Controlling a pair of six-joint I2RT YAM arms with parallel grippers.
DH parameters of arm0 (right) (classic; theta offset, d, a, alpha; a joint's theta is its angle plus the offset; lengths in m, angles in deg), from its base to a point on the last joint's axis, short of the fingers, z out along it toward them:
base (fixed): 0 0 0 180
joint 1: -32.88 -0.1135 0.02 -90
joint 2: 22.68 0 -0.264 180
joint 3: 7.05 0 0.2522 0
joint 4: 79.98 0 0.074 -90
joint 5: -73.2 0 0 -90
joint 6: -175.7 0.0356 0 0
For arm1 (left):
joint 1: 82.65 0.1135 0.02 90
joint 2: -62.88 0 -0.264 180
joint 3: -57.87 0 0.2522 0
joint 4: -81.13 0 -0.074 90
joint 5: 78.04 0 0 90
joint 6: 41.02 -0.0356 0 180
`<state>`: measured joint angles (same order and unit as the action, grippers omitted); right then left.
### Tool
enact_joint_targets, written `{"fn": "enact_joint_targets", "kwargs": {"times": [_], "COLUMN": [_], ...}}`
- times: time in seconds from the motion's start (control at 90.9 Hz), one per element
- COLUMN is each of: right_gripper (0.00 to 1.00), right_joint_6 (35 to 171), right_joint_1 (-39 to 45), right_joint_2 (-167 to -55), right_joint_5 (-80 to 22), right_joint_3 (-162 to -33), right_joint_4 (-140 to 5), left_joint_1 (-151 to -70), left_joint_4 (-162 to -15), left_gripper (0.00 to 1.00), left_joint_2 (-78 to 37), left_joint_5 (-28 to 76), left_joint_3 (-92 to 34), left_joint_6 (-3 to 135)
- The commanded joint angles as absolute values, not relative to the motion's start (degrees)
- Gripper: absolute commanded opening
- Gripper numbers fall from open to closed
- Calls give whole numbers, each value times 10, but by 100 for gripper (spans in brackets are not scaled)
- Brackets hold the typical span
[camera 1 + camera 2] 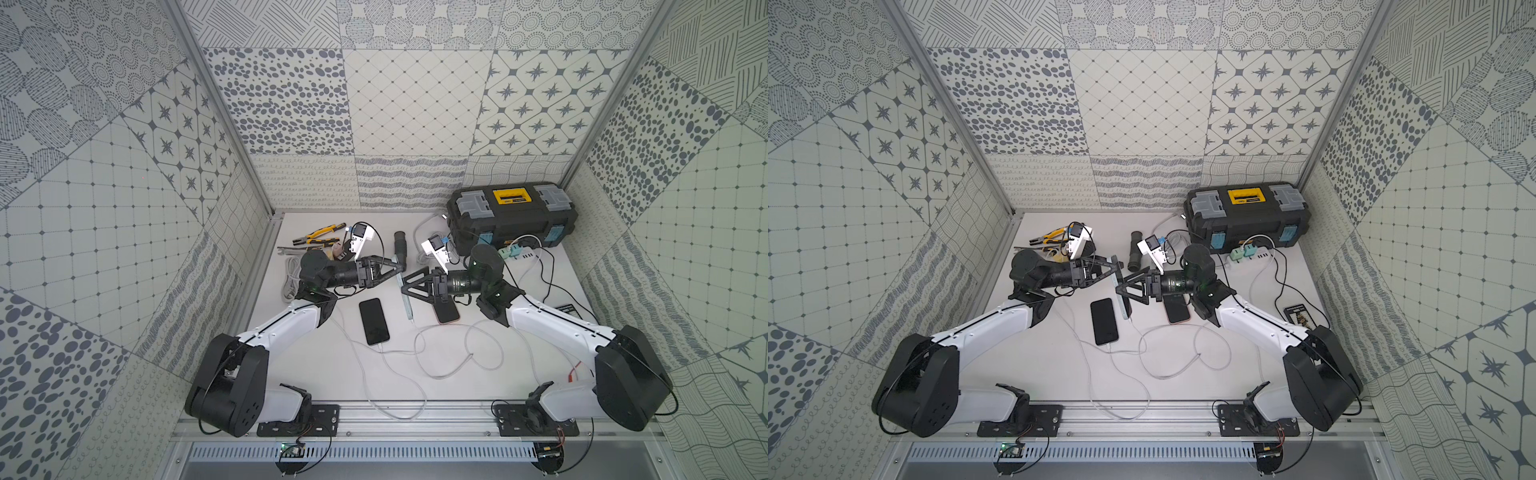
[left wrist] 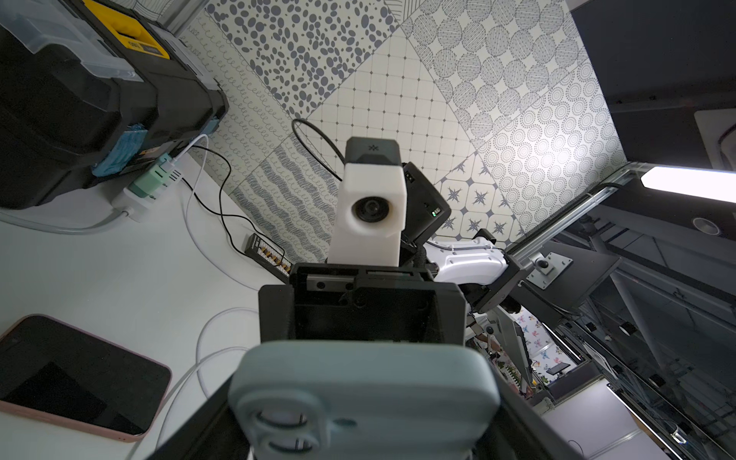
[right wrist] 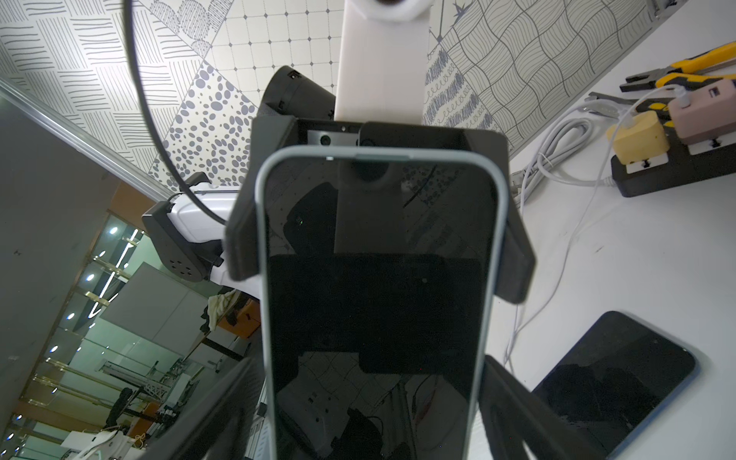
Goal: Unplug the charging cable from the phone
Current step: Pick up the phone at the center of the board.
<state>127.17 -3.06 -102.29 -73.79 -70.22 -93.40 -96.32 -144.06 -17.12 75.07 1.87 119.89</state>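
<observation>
A phone (image 1: 408,309) in a pale blue-grey case stands on edge above the table's middle, between both grippers. My left gripper (image 1: 400,271) is shut on its upper part. The left wrist view shows the case's back and camera lenses (image 2: 366,390) between the jaws. In the right wrist view the left fingers (image 3: 241,239) press on the sides of the dark screen (image 3: 378,278). My right gripper (image 3: 374,410) is open, its fingers on either side of the phone's lower part with a narrow gap. A white charging cable (image 1: 412,321) is plugged into the phone's bottom end and trails onto the table.
A black phone (image 1: 374,321) with its own white cable lies left of centre. A pink-cased phone (image 1: 446,313) lies under the right arm. A black toolbox (image 1: 513,216) and a power strip (image 1: 519,251) stand back right. Pliers (image 1: 320,233) and a coiled grey cable (image 1: 291,278) lie back left.
</observation>
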Motion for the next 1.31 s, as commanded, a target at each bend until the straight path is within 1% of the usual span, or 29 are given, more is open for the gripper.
{"fn": "enact_joint_targets", "kwargs": {"times": [0.0,0.099,0.374,0.539,0.572,0.66,0.77,0.847,0.958,1.068,1.2,1.299], "right_gripper": [87,85,72,71,72,81,88,90,90,86,74,70], "right_joint_6": [1259,1261,1264,1260,1260,1262,1267,1271,1271,1266,1260,1251], "right_joint_1": [-32,-33,-42,-49,-49,-52,-54,-56,-59,-65,-70,-73], "right_joint_2": [-998,-990,-966,-951,-947,-940,-936,-935,-934,-931,-927,-923], "right_joint_5": [-761,-768,-773,-768,-766,-765,-765,-767,-767,-763,-757,-751], "right_joint_3": [-687,-669,-624,-597,-592,-583,-575,-572,-566,-555,-540,-531], "right_joint_4": [-966,-979,-1009,-1016,-1021,-1030,-1036,-1039,-1040,-1040,-1038,-1030], "left_joint_1": [-967,-967,-965,-965,-965,-964,-965,-964,-964,-964,-964,-963], "left_joint_4": [-1484,-1478,-1458,-1436,-1431,-1417,-1398,-1389,-1384,-1374,-1358,-1345], "left_gripper": [0,0,0,0,0,0,0,0,0,0,0,0], "left_joint_2": [-171,-175,-179,-172,-171,-168,-164,-162,-160,-156,-151,-147], "left_joint_5": [758,758,759,756,757,757,757,755,754,753,750,748], "left_joint_3": [-7,-17,-35,-40,-41,-42,-42,-42,-44,-46,-48,-50], "left_joint_6": [1197,1193,1178,1163,1159,1150,1135,1129,1126,1121,1111,1104]}}
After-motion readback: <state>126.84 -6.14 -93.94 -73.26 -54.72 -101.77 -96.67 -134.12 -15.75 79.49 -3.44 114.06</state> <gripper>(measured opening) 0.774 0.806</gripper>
